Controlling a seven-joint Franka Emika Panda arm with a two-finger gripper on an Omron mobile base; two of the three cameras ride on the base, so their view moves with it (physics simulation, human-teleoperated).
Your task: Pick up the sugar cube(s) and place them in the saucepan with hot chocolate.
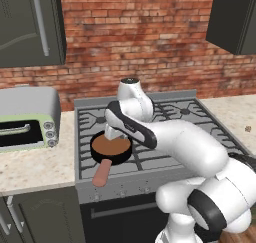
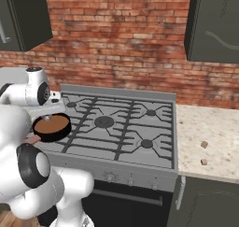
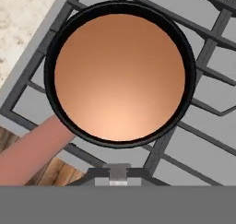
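Stove [image 1: 165, 152] front-left burner: saucepan [image 1: 111, 149], handle [image 1: 101, 173] pointing toward front edge; hand [image 3: 118, 173] above, fingers pressed together, empty.

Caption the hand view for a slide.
Shut gripper above the saucepan with hot chocolate, its salmon-pink handle overhanging the stove grate.

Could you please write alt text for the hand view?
A black saucepan of smooth brown hot chocolate sits on grey stove grates, its pink handle pointing lower left. The shut end effector hovers over its near rim.
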